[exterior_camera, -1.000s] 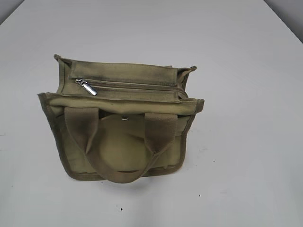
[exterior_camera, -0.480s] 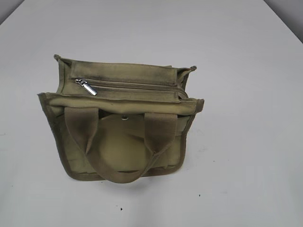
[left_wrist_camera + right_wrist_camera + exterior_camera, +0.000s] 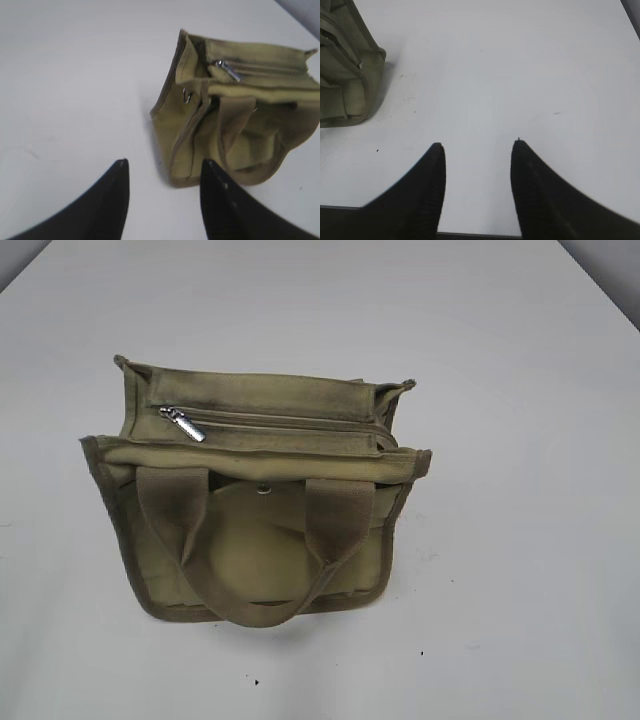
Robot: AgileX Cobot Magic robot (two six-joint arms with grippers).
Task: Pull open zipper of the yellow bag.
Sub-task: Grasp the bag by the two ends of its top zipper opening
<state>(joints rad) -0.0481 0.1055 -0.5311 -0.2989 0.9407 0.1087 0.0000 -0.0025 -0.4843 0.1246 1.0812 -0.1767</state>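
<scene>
- While the yellow bag (image 3: pixel 255 505) stands near the middle of the white counter (image 3: pixel 520 390), nothing has changed in the exterior view over the last second: the bag, its handle and its top panel lie exactly as before.
- Across the top panel runs the zipper (image 3: pixel 280 422), closed along its whole length, and the silver pull tab (image 3: pixel 186 424) rests at its left end, flat on the fabric.
- Below it, the round snap button (image 3: pixel 263 489) sits between the two ends of the loop handle; it is not part of the task.
- Neither arm appears in the exterior view, so both are well apart from the bag.
- In its wrist view the left hand (image 3: pixel 164 167) is open and empty, with the bag ahead of it and the pull tab (image 3: pixel 231 71) clearly visible.
- The right hand (image 3: pixel 478 149) is also open and empty, above bare counter, with only a corner of the bag at the left edge of its view.
- My judgement is that the task has not really started: no hand touches the bag, and reaching the tab is the first step that remains.
</scene>
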